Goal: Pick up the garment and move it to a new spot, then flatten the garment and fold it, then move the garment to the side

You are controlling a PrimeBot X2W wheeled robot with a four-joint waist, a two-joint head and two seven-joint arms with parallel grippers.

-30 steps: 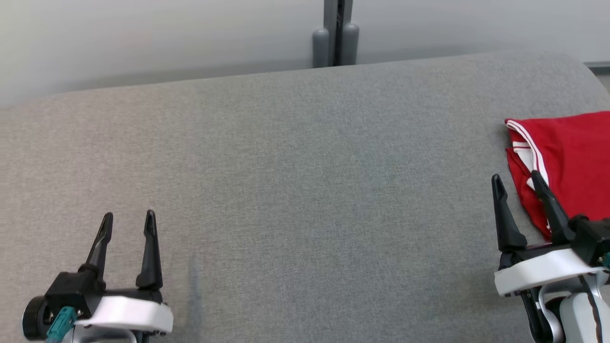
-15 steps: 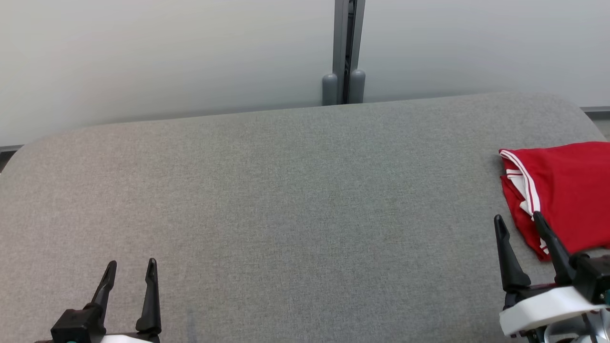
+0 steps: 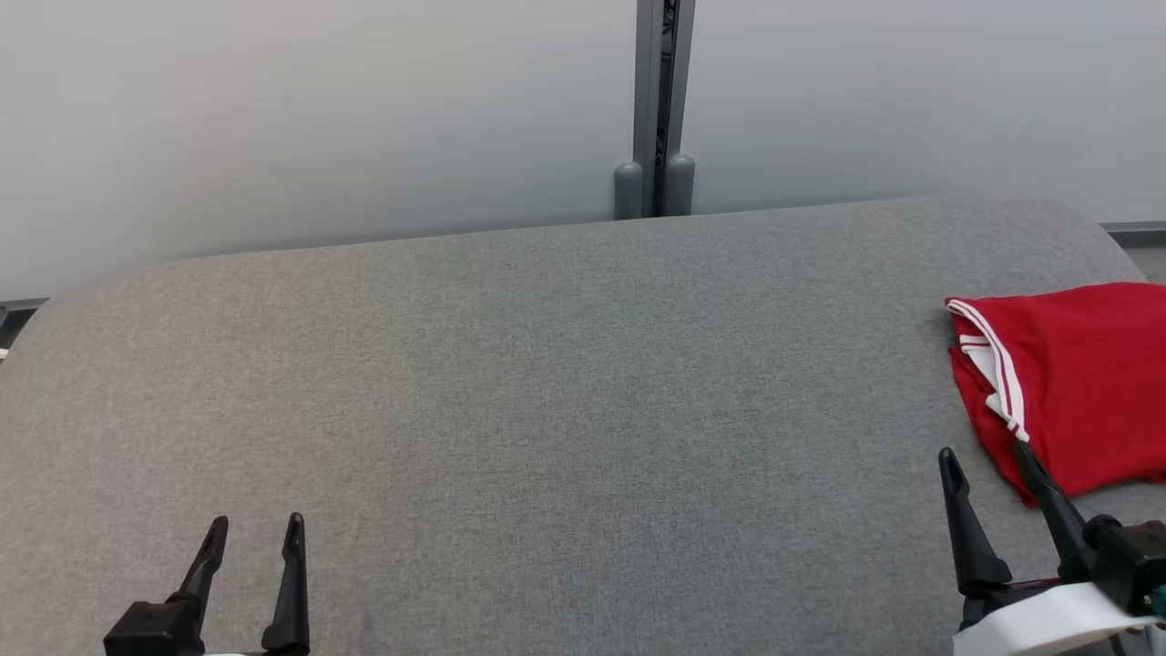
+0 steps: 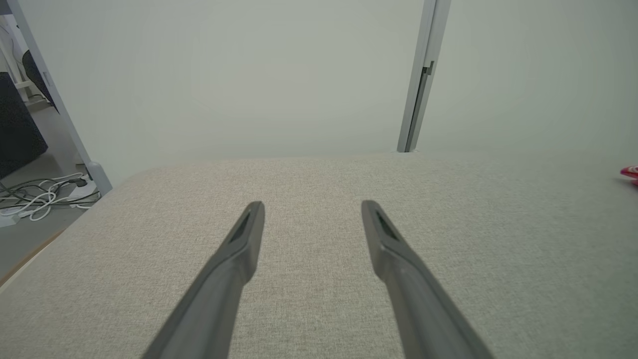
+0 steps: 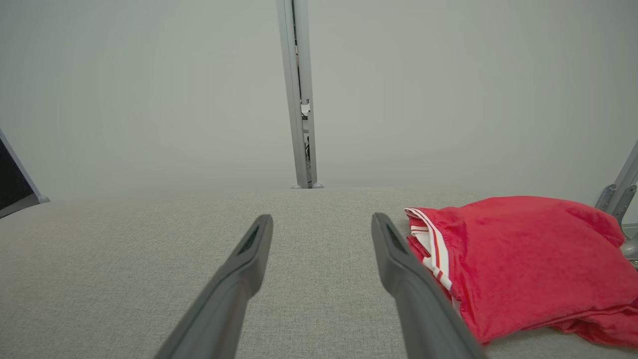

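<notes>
L hand [image 3: 256,519] & R hand [image 3: 985,450] both w/ fingers spread apart, pointing fwd.

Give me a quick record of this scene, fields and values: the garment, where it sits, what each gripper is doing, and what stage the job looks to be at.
garment: red garment, white striped trim, folded into a compact bundle
location: right end of the grey fabric table
left gripper: jaws open, empty, over bare fabric
right gripper: jaws open, empty, beside the garment's striped edge; contact unclear
stage: garment looks folded and set to the side
</notes>
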